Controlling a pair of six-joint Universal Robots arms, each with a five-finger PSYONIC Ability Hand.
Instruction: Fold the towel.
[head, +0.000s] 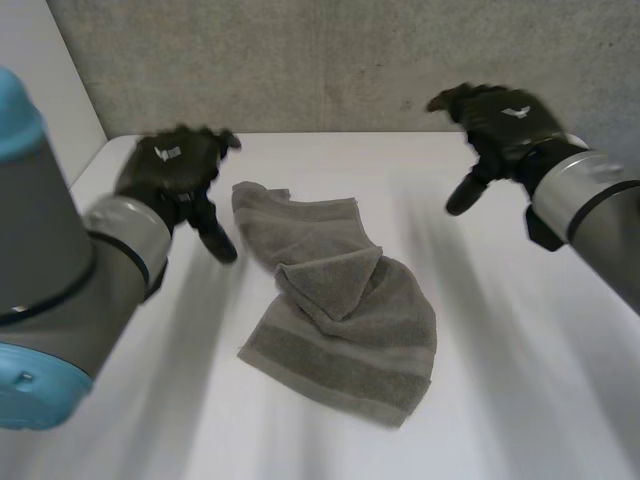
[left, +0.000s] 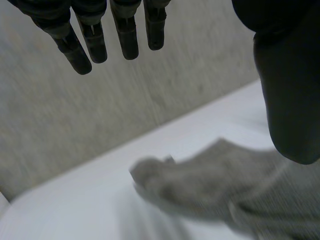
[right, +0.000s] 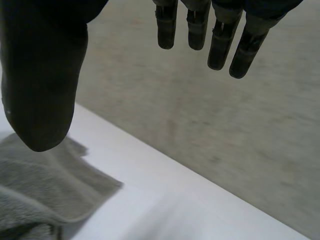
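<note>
A grey towel (head: 340, 305) lies crumpled on the white table (head: 520, 380), with one corner folded up over its middle. My left hand (head: 175, 170) hovers above the table just left of the towel's far corner, open, holding nothing. My right hand (head: 500, 125) is raised off to the right of the towel, well apart from it, also open and empty. In the left wrist view the towel (left: 210, 185) lies below my straight fingers (left: 90, 45) and thumb. In the right wrist view a towel corner (right: 55, 190) shows under my thumb (right: 42, 85).
A grey concrete wall (head: 330, 60) runs along the table's far edge. Bare table surface lies around the towel on all sides.
</note>
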